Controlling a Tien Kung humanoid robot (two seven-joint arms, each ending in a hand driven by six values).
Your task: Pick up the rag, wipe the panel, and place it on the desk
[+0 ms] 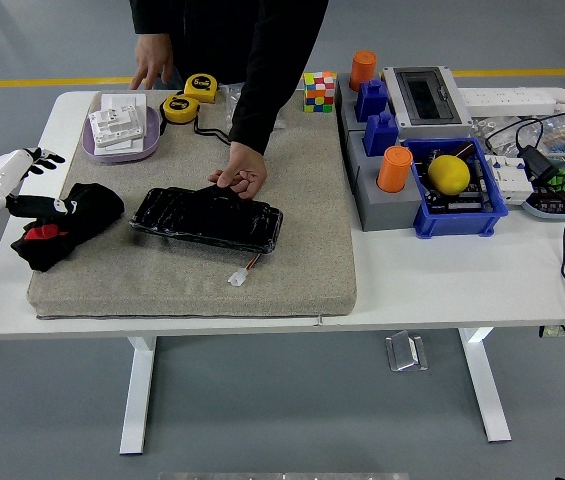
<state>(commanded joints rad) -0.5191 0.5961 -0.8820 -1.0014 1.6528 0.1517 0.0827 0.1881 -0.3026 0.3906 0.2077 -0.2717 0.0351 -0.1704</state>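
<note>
Rag (62,224) lies bunched on the left end of the grey mat (162,280), black with a red patch showing, apparently not yet lifted. Left hand (12,180) sits at the table's left edge, just beside the rag; fingers look loosely extended with nothing visibly gripped. Panel (207,218), glossy black and oblong, rests mid-mat with a person's hand (240,180) pressing its far edge. Judged from this: pickup, wiping and putting down all remain to be done. Right hand is out of sight

Workshop (grey floor (52,400), yellow line (42,82))
</note>
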